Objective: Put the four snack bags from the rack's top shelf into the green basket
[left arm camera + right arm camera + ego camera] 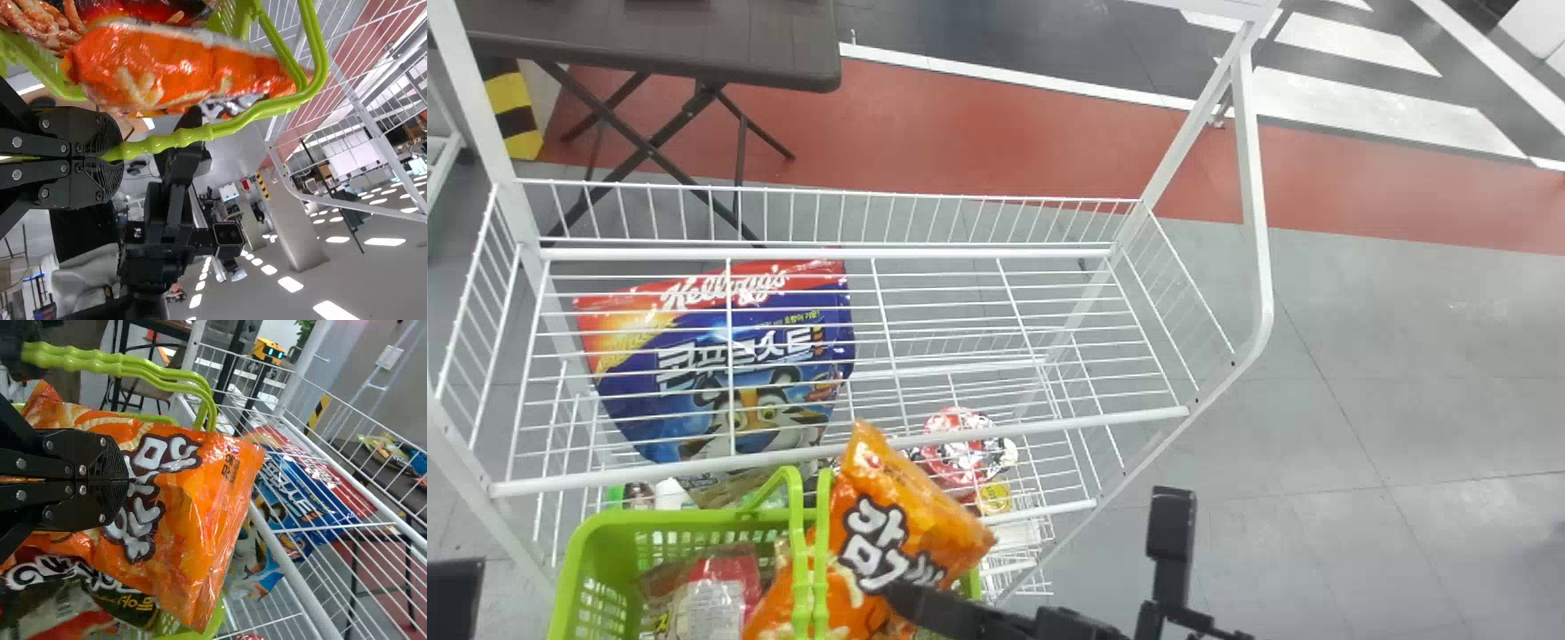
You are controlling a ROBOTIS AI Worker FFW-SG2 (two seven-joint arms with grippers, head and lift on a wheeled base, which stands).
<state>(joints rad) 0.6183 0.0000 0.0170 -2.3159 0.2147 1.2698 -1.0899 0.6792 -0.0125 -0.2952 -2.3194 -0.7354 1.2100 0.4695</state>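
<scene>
Vividly orange, glossy snack bag point(200, 513).

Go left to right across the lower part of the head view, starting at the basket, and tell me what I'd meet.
Green basket's left wall → red-and-clear bag inside it → orange snack bag → white lower shelving → grey floor → right arm's black upright part

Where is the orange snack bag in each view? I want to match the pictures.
Head view: the orange snack bag is low, near the middle, over the green basket.
Left wrist view: the bag is near the left gripper, beside the basket's handles.
Right wrist view: the bag is in the right gripper's fingers.
Shared landmark: the green handles.
</scene>
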